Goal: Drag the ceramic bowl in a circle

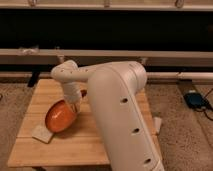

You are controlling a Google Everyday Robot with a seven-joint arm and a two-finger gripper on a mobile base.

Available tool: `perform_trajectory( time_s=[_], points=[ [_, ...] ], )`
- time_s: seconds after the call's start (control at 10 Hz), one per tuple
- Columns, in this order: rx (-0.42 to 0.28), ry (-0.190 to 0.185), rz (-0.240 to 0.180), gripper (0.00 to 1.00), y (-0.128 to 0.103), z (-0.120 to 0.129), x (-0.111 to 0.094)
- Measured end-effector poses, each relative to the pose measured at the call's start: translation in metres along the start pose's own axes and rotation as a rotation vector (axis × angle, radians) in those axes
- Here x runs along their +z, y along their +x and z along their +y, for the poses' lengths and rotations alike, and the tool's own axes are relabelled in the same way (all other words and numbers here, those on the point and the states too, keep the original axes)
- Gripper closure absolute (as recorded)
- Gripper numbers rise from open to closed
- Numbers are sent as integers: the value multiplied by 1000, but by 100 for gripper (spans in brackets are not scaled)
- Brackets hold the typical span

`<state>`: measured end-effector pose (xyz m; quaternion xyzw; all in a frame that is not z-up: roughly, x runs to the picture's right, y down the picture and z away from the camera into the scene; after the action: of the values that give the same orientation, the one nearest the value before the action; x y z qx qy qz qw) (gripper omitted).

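One pale sponge [42, 133] lies at the left front of the wooden worktop [95, 145], touching or all but touching the lower left edge of the ceramic bowl [59, 117]. The orange-red bowl sits left of the worktop's middle and looks tipped, its right side raised toward the pincer [75, 106]. The pincer is clamped on the bowl's upper right rim. Right of the bowl, the robot's bulky white arm [117, 110] fills the foreground and hides much of the board. Further right of the bowl, off the worktop, a blue object [195, 99] rests on the floor. Two hazards look likely. A circle swung leftward would shove the sponge off the edge. A tilted, glossy bowl could also slip from the pincer or ride up onto the sponge rather than slide flat.
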<state>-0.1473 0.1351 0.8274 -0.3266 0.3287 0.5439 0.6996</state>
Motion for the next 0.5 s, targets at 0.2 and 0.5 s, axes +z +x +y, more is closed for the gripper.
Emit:
perform_trajectory(
  time_s=[0.2, 0.5],
  points=[
    [69, 34, 29, 100, 8, -37, 8],
    [219, 63, 26, 100, -16, -96, 6]
  ],
)
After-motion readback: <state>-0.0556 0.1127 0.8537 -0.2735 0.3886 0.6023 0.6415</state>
